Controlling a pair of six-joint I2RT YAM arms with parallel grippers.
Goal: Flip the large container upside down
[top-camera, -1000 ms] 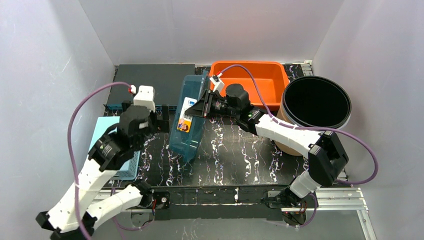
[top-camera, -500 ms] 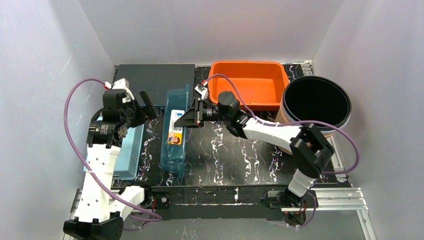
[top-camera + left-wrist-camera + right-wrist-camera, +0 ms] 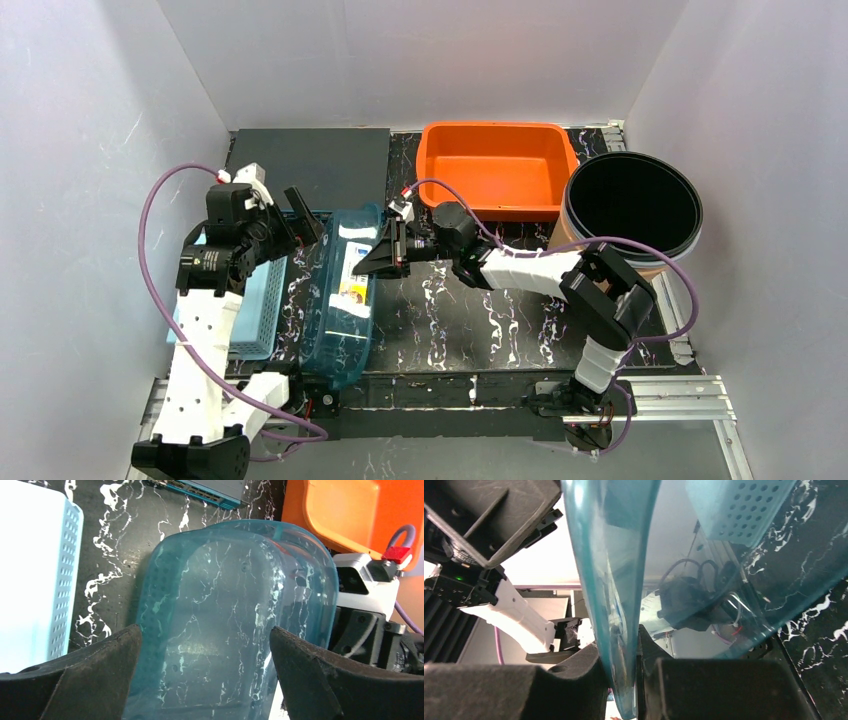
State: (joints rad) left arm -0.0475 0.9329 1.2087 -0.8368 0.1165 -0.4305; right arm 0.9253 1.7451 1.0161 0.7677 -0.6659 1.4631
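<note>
R arm lies low across the bench; R end effector nips the wall of the tilted large container, left-centre by the basket. L arm reared up, L end effector wide open, empty, just above it. Only R wrist cam shows wall betw. pads.

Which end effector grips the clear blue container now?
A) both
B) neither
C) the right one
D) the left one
C: the right end effector is shut on the wall of the clear blue container, while the left end effector stands wide open.
</note>
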